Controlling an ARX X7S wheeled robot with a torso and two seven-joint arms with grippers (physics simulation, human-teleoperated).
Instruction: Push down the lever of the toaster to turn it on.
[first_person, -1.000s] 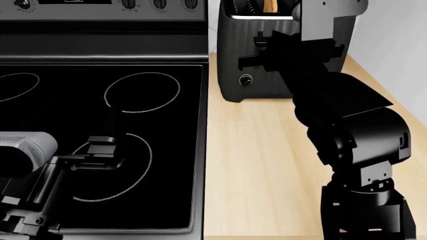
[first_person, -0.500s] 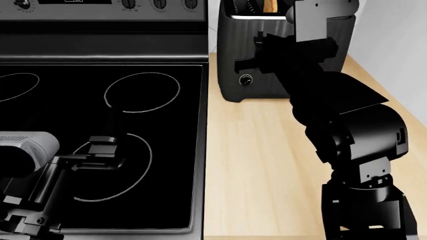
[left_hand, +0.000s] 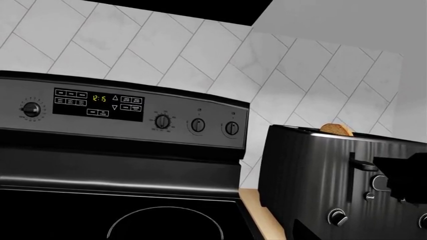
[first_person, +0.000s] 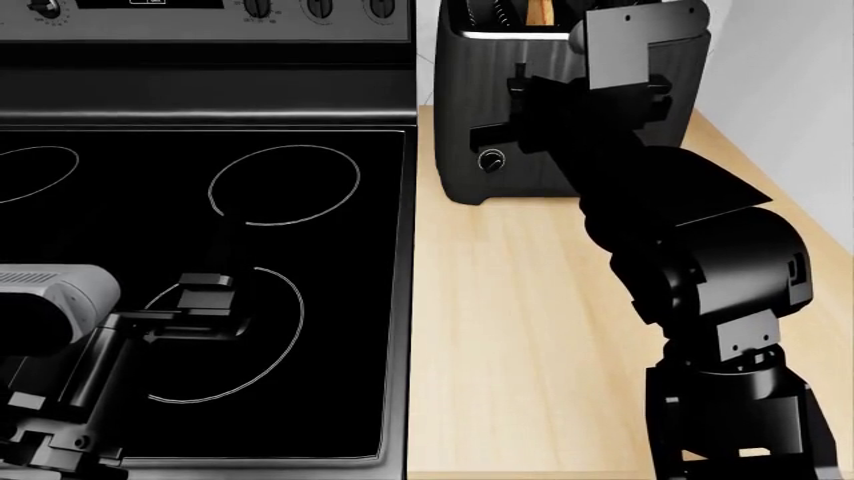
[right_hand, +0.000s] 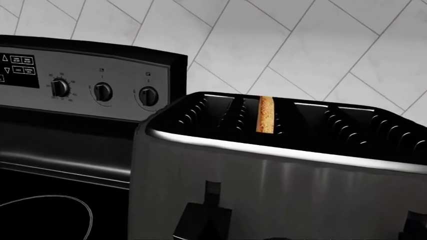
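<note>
Lever sits in its vertical slot on the toaster's front face, on the stove-side half, above a small round knob. In the head view the tab pokes out toward the stove in the upper part of the toaster front. Right gripper is pressed up against that same front area, right beside the lever; its body covers most of the toaster front. Can't tell how far its fingers are spread or whether they touch the tab, black on black.

Toaster stands on the wooden bench, at the back, just beside the stove. One slice of toast stands upright in a slot near the toaster's middle; silver rim around the top.

Left gripper hovers over the stove's glass top, well apart from the toaster, above a front burner ring. Fingers look close together with nothing between them, but the view doesn't settle it.

Stove control panel with dials is behind, against white tiled wall.
</note>
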